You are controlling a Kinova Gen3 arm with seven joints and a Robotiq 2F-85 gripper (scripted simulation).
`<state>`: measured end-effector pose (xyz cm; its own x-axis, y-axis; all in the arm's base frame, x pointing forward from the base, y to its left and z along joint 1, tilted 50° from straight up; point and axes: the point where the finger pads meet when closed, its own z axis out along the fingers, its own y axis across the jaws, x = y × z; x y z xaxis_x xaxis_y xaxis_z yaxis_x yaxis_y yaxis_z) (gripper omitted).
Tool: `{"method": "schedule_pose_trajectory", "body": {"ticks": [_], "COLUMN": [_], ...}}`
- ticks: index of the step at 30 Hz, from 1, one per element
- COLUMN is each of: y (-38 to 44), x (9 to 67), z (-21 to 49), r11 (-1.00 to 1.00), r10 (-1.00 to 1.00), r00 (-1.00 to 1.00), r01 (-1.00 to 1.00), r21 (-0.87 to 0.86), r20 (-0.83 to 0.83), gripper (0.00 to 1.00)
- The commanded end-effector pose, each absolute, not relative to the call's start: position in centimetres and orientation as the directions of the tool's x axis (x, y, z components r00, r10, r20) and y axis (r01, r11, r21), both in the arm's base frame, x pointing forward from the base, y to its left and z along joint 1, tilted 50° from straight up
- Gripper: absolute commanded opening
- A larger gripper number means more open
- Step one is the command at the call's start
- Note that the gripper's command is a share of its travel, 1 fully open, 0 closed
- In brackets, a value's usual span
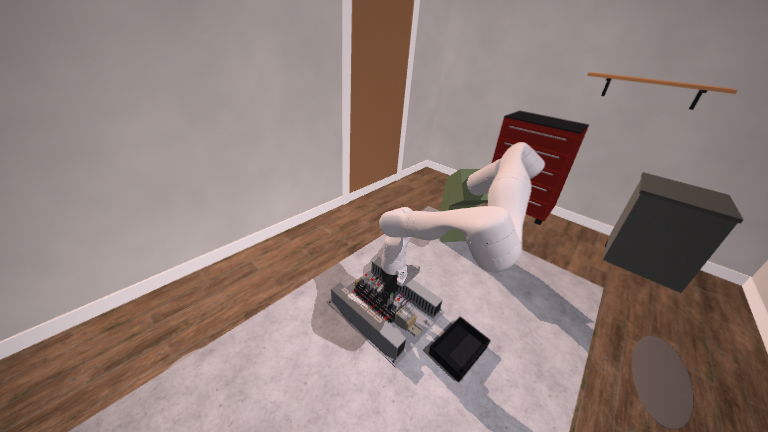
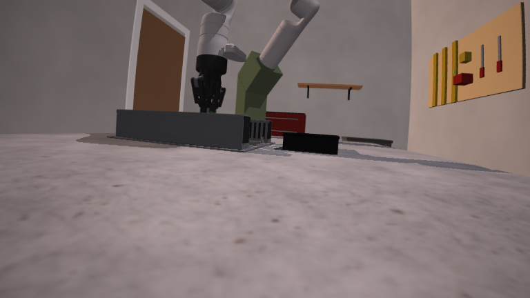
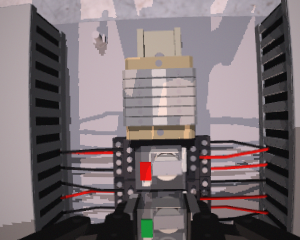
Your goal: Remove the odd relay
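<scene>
My gripper (image 1: 389, 292) (image 2: 208, 110) (image 3: 162, 207) points down over the relay row and is shut on the relay with the green button (image 3: 147, 228). Its fingers stand against both sides of the clear box. A speck of green shows at the fingertips in the exterior view, just above the near duct's edge. How far the relay stands out of its socket I cannot tell. A relay with a red button (image 3: 146, 171) stands in the end socket beside it. More red buttons show small in the top view. The black parts tray (image 1: 458, 348) (image 2: 310, 143) lies beyond the row's end.
Grey slotted wire ducts (image 1: 367, 322) (image 2: 179, 128) (image 3: 47, 120) run along both sides of the row. A terminal block (image 3: 160, 97) stands between the end socket and the rail end (image 3: 160, 42). Red and black wires run from the sockets to the ducts.
</scene>
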<state>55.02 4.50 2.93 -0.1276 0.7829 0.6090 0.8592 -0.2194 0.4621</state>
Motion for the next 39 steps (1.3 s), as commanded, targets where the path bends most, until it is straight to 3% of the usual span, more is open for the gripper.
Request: {"method": "schedule_pose_trajectory", "body": {"ticks": [1, 39], "y": [3.89, 2.99], "x": [54.94, 54.17], "z": [3.41, 4.4], "r11": [-0.216, -0.216], "r10": [0.786, 0.786], "r00": [-0.134, -0.134], "r01": [0.855, 0.855], "r21": [0.471, 0.471], "r20": [0.603, 0.603], "gripper": [0.0, 0.0]}}
